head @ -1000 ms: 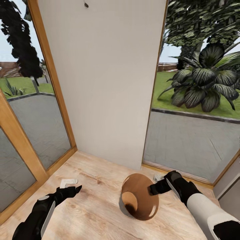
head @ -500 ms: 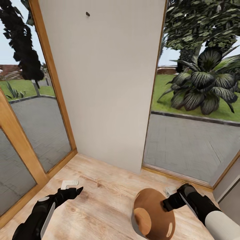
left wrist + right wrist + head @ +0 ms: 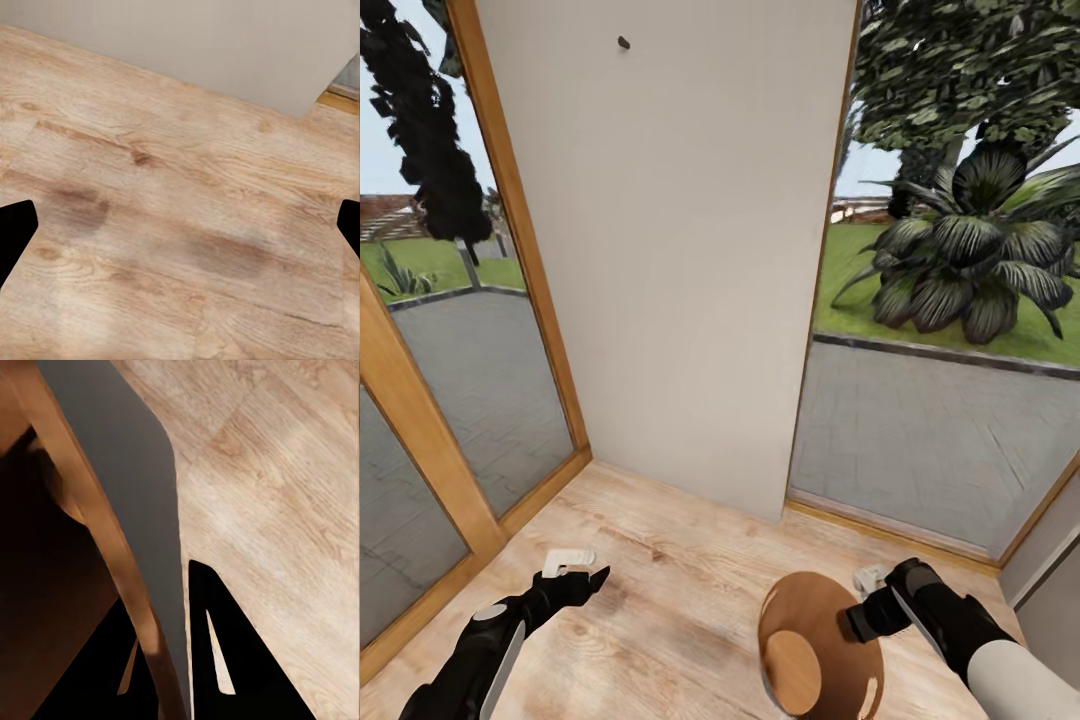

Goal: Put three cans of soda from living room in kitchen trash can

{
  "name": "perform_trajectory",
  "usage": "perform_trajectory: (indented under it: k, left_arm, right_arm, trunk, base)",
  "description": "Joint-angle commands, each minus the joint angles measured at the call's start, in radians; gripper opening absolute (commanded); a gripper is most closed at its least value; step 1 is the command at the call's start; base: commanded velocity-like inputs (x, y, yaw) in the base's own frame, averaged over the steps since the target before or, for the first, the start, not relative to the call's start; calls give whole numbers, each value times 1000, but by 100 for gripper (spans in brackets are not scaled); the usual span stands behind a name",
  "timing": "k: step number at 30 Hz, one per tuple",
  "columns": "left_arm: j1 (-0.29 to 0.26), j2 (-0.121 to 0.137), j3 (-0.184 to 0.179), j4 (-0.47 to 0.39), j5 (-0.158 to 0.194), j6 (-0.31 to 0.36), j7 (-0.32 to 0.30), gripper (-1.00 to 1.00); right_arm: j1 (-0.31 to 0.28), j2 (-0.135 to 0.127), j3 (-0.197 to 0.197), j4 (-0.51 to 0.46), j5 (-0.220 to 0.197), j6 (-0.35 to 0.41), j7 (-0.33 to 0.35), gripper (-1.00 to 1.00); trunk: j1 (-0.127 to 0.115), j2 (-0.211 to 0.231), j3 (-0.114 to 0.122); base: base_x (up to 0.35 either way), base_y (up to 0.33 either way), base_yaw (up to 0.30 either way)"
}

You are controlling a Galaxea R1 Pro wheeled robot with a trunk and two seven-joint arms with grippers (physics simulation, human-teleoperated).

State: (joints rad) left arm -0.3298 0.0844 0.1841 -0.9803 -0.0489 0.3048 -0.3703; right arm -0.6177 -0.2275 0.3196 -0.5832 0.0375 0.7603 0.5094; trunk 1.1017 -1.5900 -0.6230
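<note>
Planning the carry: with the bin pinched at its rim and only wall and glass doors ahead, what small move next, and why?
Probably turn the base away: the right gripper clamps the trash can by its rim, no soda cans show inside, and a wall blocks ahead.

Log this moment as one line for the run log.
place: wood floor by glass doors | right gripper: shut on tash can rim, one finger inside | left gripper: open, empty | can inside: none visible

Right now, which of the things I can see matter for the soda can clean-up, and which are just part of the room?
Part of the job:
- bin, its rim pinched by the right hand
- left hand, open and holding nothing

Just lying about:
- white wall panel
- wood-framed glass doors
- wood floor
- garden plants outside
</note>
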Motion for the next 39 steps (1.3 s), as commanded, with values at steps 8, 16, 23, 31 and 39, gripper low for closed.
perform_trajectory:
  k: [8, 16, 23, 31, 39]
  left_arm:
    - [0, 0, 0, 0, 1, -1, 1, 100]
    - [0, 0, 0, 1, 0, -1, 1, 100]
    - [0, -1, 0, 2, 0, -2, 3, 100]
    - [0, -2, -1, 3, -1, -3, 5, 100]
    - [0, -4, -2, 3, -3, -3, 7, 100]
  right_arm:
    - [-9, 71, -2, -6, -14, 135, -48, -100]
    - [-10, 88, -2, -7, -19, 150, -105, -100]
    - [-10, 96, 1, -7, -20, 149, -108, -100]
    - [-10, 111, -1, -7, -17, 149, -109, -100]
    - [-10, 120, 3, -7, -15, 149, -108, -100]
  trunk:
    - [0, 0, 0]
    - [0, 0, -1]
    - [0, 0, -7]
    - [0, 0, -9]
    - [0, 0, -9]
  base:
    - [-152, 0, 0]
    - [-313, 0, 12]
    - [-226, 0, 148]
    - [-46, 0, 142]
    - [-3, 1, 10]
